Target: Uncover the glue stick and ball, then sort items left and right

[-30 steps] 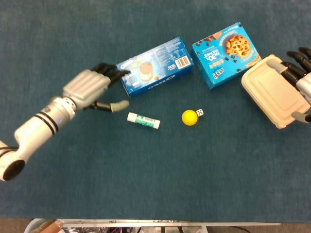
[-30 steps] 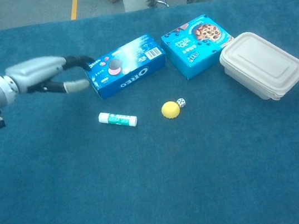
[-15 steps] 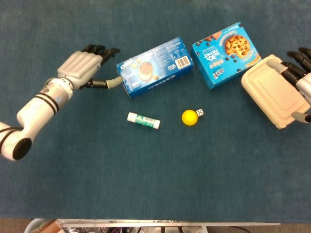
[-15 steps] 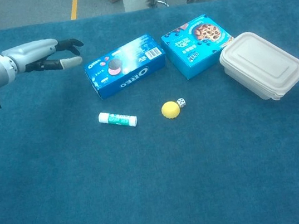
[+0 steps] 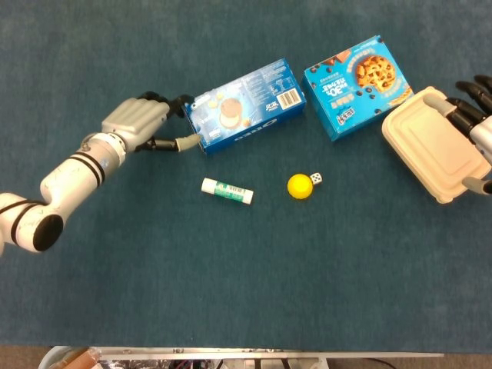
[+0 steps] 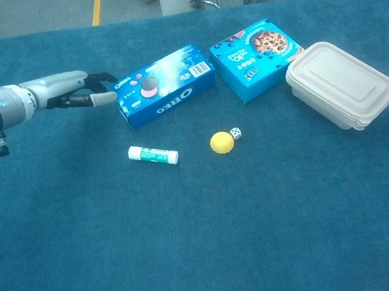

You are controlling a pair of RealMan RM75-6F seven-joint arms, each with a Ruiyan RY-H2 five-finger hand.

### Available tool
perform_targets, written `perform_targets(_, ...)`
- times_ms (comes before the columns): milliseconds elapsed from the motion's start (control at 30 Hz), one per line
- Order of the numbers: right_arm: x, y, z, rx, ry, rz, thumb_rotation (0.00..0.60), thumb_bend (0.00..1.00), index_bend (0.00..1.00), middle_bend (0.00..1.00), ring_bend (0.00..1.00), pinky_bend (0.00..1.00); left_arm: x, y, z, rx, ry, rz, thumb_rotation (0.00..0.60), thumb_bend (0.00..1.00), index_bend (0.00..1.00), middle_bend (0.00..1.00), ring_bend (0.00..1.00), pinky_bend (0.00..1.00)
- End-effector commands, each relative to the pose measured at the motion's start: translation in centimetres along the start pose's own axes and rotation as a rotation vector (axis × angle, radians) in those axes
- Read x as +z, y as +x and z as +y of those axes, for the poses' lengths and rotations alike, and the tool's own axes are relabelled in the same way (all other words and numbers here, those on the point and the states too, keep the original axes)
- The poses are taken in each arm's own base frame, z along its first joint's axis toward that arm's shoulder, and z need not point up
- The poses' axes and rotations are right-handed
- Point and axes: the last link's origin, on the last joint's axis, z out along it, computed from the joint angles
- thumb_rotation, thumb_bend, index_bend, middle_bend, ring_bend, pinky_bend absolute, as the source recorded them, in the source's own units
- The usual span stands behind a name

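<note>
Blue carpet-like cloth covers the table, and at nine o'clock the left hand reaches toward the short end of the Oreo box. Its fingers are spread and it holds nothing, with the thumb tip at or just short of the box's end; I judge it is lining up to grip or push the box toward the left side. At six o'clock from that box lies the glue stick, still capped, and at three o'clock from it sits the yellow ball with a small die touching or just beside it. The cookie box lies at twelve o'clock from the ball, well apart. Far at three o'clock the right hand hangs open above the pale lidded container; it does not grip it. Nothing blocks the left hand's way to the Oreo box.
</note>
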Motion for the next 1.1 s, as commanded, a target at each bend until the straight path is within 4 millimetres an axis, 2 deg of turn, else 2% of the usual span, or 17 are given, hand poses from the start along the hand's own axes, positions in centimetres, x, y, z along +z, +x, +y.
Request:
perform_targets(33, 0.0, 0.0, 0.0, 0.0, 0.0, 0.001, 0.6, 0.0, 0.09, 0.24, 0.09, 0.08, -0.5, -0.3, 0.9, 0.003, -0.03, -0.012, 0.077, 0.19, 0.22, 0.23, 0.14, 0.07)
perform_targets(233, -0.1, 0.0, 0.0, 0.002, 0.001, 0.002, 0.6, 0.0, 0.09, 0.24, 0.09, 0.08, -1.4, -1.0, 2.7, -0.002, -0.09, -0.04, 0.083, 0.19, 0.22, 0.24, 0.16, 0.07)
perform_targets(333, -0.2, 0.0, 0.1, 0.003, -0.001, 0.002, 0.6, 0.0, 0.09, 0.24, 0.09, 0.08, -1.5, -0.8, 3.2, 0.015, -0.113, -0.022, 0.08, 0.19, 0.22, 0.24, 0.15, 0.07)
perform_targets(500, -0.3, -0.1, 0.2, 0.004, -0.004, 0.002, 0.6, 0.0, 0.09, 0.24, 0.09, 0.08, -1.0, 1.0, 2.2, 0.074, -0.087, 0.078, 0.081, 0.19, 0.22, 0.23, 0.14, 0.07)
perform_targets(633, -0.2, -0.1, 0.2, 0.005, -0.004, -0.001, 0.6, 0.0, 0.09, 0.24, 0.09, 0.08, -0.5, 2.2, 1.4, 0.052, -0.046, 0.123, 0.08, 0.19, 0.22, 0.21, 0.13, 0.07)
perform_targets(800, -0.1, -0.1, 0.1, 0.005, 0.001, -0.001, 0.6, 0.0, 0.09, 0.24, 0.09, 0.08, 0.6, 3.1, 1.4, 0.026, -0.021, 0.147, 0.08, 0.19, 0.22, 0.19, 0.1, 0.07)
perform_targets(1100, -0.4, -0.1, 0.3, 0.007, -0.011, -0.003, 0.6, 0.0, 0.09, 0.24, 0.09, 0.08, 2.3, 2.3, 0.8, 0.041, 0.028, 0.096, 0.08, 0.19, 0.22, 0.19, 0.09, 0.07)
